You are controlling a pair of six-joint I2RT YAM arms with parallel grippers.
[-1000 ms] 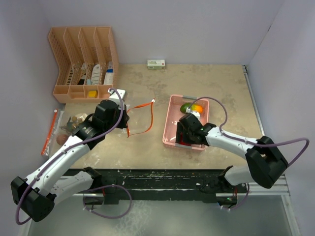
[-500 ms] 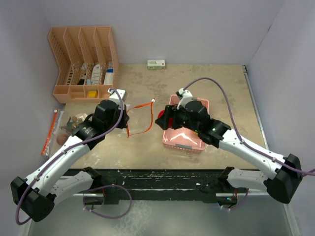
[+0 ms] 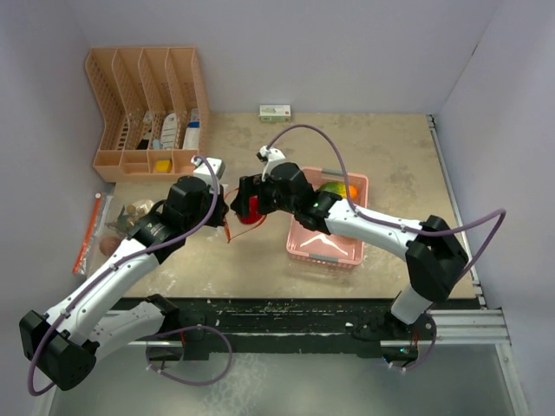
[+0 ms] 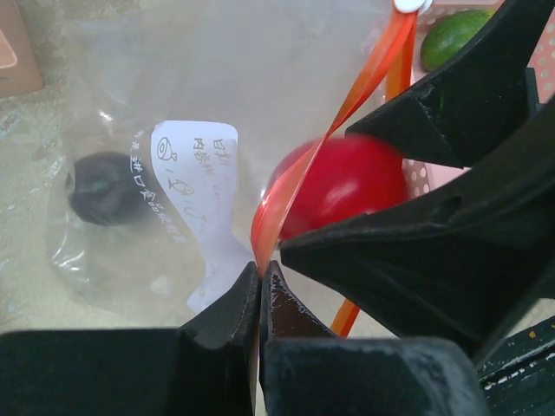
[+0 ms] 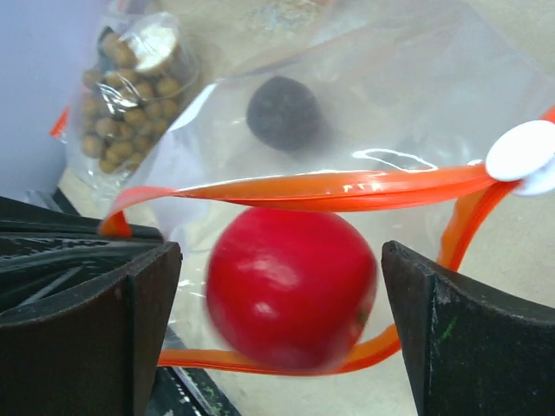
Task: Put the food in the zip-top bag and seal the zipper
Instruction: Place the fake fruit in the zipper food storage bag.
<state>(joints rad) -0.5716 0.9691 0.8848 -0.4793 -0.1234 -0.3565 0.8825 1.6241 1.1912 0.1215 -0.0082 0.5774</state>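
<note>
We have the left gripper (image 4: 260,276) pinched tight on the orange zipper strip (image 5: 347,189) of the zip-top bag (image 4: 217,69), holding its mouth up and open. The right gripper (image 5: 279,260) stands at that mouth with its fingers wide apart, and the red apple (image 5: 290,299) sits between them touching neither (it is blurred, so we judge it is dropping). To do this well we want a firm pinch, a wide mouth, and the right fingers clear of the strip until the apple lies inside by the dark ball (image 5: 284,113). The mango (image 3: 335,189) waits in the pink basket (image 3: 327,247); the cluster of tan balls (image 5: 130,95) lies beyond the bag. We cannot tell whether the apple has passed the lower lip, though the bag's far end is in view.
</note>
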